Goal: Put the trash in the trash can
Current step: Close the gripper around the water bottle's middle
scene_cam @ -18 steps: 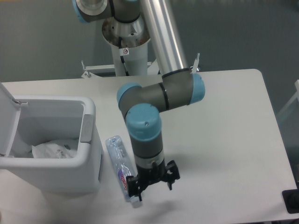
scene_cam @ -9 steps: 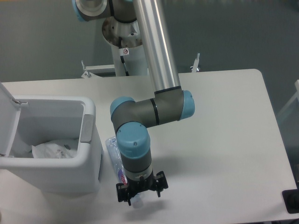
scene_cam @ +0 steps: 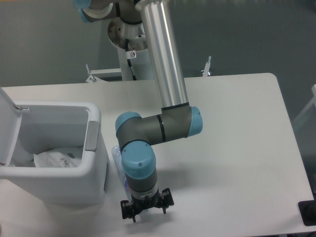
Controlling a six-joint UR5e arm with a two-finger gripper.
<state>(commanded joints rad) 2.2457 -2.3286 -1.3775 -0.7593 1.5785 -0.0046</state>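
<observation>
The hand [scene_cam: 146, 208] hangs low over the smooth white counter [scene_cam: 237, 163], with its 2 black fingers spread apart and pointing down. Whether they touch anything I cannot tell. Directly under the wrist lies 1 small clear plastic bottle [scene_cam: 118, 160]; only its upper end and a bit of red label show, the rest is hidden by the arm. To the left of the hand stands 1 boxy white plastic trash can [scene_cam: 96, 163] with rounded corners, its lid open and a grey tab on the rim. Inside it lies 1 thin, crumpled clear plastic bag [scene_cam: 57, 159] with a white label.
</observation>
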